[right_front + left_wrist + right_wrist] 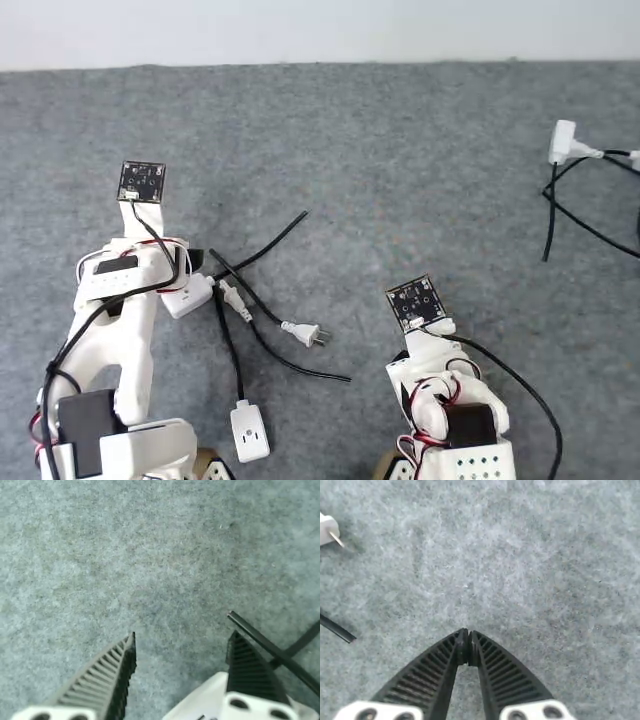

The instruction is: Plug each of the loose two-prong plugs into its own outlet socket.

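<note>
Left end effector (183,636) spread; right end effector (466,632) closed

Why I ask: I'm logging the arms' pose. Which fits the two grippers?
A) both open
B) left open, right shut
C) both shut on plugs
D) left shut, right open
B: the left gripper has its fingers wide apart, while the right gripper has both of its own meeting at the tips, holding nothing.
</note>
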Robot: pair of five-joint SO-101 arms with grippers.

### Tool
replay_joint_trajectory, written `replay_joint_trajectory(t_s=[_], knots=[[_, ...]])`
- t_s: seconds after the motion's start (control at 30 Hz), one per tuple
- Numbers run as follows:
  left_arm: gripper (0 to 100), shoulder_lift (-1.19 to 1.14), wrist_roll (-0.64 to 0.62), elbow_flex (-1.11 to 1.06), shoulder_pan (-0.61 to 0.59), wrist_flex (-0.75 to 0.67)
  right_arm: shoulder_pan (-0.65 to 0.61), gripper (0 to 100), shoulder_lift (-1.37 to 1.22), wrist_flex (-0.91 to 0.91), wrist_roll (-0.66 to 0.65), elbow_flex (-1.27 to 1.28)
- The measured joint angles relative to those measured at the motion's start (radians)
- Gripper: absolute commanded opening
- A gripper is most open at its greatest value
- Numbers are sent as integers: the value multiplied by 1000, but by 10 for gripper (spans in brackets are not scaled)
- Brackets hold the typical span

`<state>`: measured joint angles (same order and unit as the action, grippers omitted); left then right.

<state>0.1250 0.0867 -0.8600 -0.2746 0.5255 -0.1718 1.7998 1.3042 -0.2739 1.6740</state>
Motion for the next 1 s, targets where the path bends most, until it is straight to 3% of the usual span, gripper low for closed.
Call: replay_joint_trajectory(t_s=[0.27,0.37,0.5,0.6,0.67,0.73,0.9,1.0], knots=[[283,0,0,0,0,0,-157,9,0,-11,0,0],[283,0,0,0,0,6,-40,9,0,-34,-17,-8],[283,0,0,0,0,6,193,24,0,-57,-132,-183],[283,0,0,0,0,6,321,144,0,-29,-163,-422],[283,0,0,0,0,6,316,262,5,31,-167,-612],[283,0,0,0,0,6,258,309,-15,72,-169,-801],[283,0,0,0,0,6,133,222,-313,129,-133,-1109],[283,0,0,0,0,6,74,223,-601,212,-101,-1237]])
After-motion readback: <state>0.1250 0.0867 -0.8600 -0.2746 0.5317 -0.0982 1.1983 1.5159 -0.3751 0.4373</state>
